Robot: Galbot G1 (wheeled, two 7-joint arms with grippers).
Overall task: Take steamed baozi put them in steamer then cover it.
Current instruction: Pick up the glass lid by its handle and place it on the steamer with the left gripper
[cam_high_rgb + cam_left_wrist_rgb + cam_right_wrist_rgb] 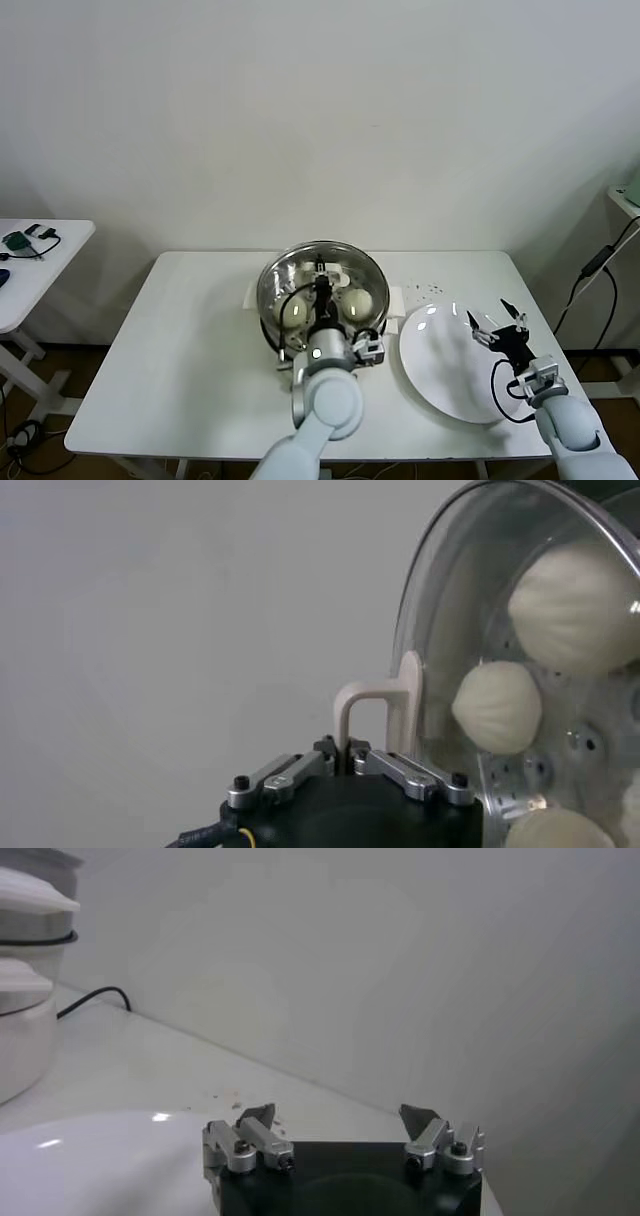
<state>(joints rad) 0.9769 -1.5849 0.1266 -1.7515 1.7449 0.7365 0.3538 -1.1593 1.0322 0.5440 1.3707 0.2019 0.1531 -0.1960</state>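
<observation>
A white table [180, 350] carries everything. At its middle stands the steamer [268, 300], a shiny steel basket on a white pot base, and the glass lid [340, 262] sits over it, about as wide as the basket itself. Through the glass the buns [358, 300] show as pale domes on the perforated floor; the left wrist view shows three of them [497, 707] just behind the glass, right past the jaws.

Beside the steamer, on the robot's right, lies a flat white plate [440, 370], bare on its visible face.

The left gripper [322, 288] is over the centre of the lid. Its jaws are pressed together on the lid's cream handle [378, 712], which rises as a slim arch straight out from between the fingertips, with the glass touching its far end. The left arm reaches in from the near edge of the table, covering part of the steamer's front.

The right gripper [497, 322] hangs over the far right part of the plate, well apart from the steamer. Its jaws are spread wide with nothing between them; in the right wrist view the two fingers [250, 1133] stand far apart, the plate's rim [90, 1138] lies just below them, and the pot's white side [25, 1038] sits off to one side with a black cable [95, 1000] trailing behind it.
</observation>
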